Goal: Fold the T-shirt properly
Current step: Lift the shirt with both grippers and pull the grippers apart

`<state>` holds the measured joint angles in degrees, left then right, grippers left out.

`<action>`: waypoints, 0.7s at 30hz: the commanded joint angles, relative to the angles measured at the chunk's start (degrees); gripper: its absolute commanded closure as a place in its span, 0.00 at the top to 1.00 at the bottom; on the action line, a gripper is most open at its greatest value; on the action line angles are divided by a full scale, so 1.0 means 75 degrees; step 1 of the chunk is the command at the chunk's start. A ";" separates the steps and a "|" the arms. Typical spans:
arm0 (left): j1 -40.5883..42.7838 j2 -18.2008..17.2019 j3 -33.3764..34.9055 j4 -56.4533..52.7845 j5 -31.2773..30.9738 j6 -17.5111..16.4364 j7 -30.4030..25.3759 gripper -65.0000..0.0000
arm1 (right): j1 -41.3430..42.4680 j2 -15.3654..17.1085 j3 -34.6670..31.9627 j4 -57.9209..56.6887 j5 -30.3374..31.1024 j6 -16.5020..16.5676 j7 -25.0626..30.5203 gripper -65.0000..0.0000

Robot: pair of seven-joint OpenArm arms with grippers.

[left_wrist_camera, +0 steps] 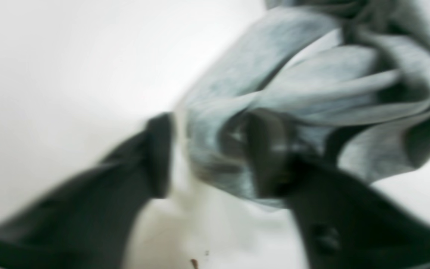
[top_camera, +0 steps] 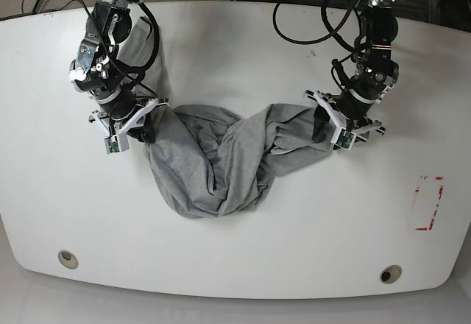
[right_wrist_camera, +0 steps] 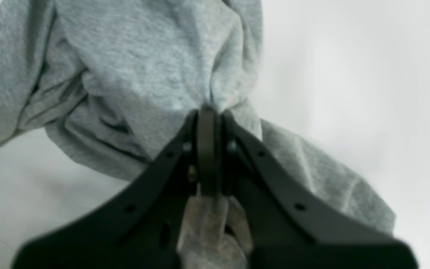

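T-shirt (top_camera: 213, 166): soft grey jersey, bunched and twisted near the middle of the table (top_camera: 243, 258), a sagging lobe toward the front edge; we judge it light, limp and prone to slip and wrinkle, so we would hold it at hems, shoulders or sleeve edges rather than mid-panel. Right gripper (right_wrist_camera: 208, 112), toward the table's left edge in the base view: jaws pressed together, pinching a gathered fold. Left gripper (left_wrist_camera: 207, 153), toward the right edge: jaws part-spread around a bunched end; the blurred view leaves us unable to tell whether they grip.
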<state>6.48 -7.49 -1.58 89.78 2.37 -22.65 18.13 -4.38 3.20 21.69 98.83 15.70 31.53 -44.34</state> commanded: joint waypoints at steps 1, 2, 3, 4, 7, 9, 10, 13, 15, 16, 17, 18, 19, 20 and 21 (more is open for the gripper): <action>-0.0253 0.0015 0.0032 0.0095 -0.0088 -0.0414 0.0015 0.03 | 0.0094 0.0053 0.0039 0.0158 0.0151 0.0026 0.0152 0.02; -0.0271 0.0010 0.0023 0.0102 -0.0096 -0.0552 0.0068 0.01 | 0.0095 0.0048 0.0045 0.0163 0.0154 0.0023 0.0149 0.02; -0.0290 0.0006 0.0015 0.0109 -0.0104 -0.0691 0.0121 0.00 | 0.0097 0.0042 0.0050 0.0167 0.0157 0.0019 0.0147 0.02; -0.0305 0.0003 0.0003 0.0121 -0.0112 -0.0887 0.0154 0.00 | 0.0096 0.0038 0.0049 0.0162 0.0158 0.0022 0.0151 0.01; -0.0346 -0.0011 -0.0029 0.0157 -0.0109 -0.1287 0.0209 0.00 | 0.0097 0.0033 0.0035 0.0148 0.0171 0.0026 0.0152 0.01; -0.0399 -0.0062 -0.0002 0.0135 -0.0052 -0.1516 0.0256 0.01 | 0.0087 0.0047 0.0035 0.0158 0.0160 0.0023 0.0145 0.01; -0.0403 -0.0075 -0.0003 0.0154 -0.0055 -0.1536 0.0261 0.01 | 0.0083 0.0048 0.0034 0.0158 0.0163 0.0021 0.0148 0.01; -0.0410 -0.0110 -0.0009 0.0226 -0.0061 -0.1611 0.0275 0.01 | 0.0077 0.0053 0.0023 0.0165 0.0163 0.0020 0.0152 0.01; -0.0409 -0.0136 -0.0016 0.0301 -0.0054 -0.1645 0.0283 0.01 | 0.0078 0.0056 0.0022 0.0161 0.0165 0.0020 0.0160 0.01; -0.0389 -0.0154 -0.0015 0.0362 -0.0044 -0.1665 0.0290 0.01 | 0.0074 0.0055 0.0022 0.0165 0.0168 0.0019 0.0155 0.01; -0.0369 -0.0172 -0.0013 0.0423 -0.0034 -0.1684 0.0297 0.01 | 0.0071 0.0054 0.0021 0.0170 0.0171 0.0018 0.0150 0.01; -0.0260 -0.0195 -0.0003 0.0580 0.0004 -0.1694 0.0297 0.02 | 0.0085 0.0059 0.0027 0.0226 0.0171 0.0021 0.0146 0.01; -0.0150 -0.0217 0.0008 0.0736 0.0041 -0.1704 0.0296 0.02 | 0.0100 0.0063 0.0033 0.0283 0.0171 0.0023 0.0142 0.01; -0.0107 -0.0241 0.0008 0.0811 0.0051 -0.1712 0.0299 0.02 | 0.0099 0.0065 0.0039 0.0295 0.0171 0.0024 0.0144 0.01; -0.0064 -0.0264 0.0008 0.0887 0.0061 -0.1721 0.0301 0.02 | 0.0099 0.0067 0.0044 0.0306 0.0172 0.0026 0.0145 0.01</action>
<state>5.82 -8.91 -1.45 94.04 3.46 -35.22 21.50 -4.54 3.20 21.82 99.39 15.88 31.53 -44.93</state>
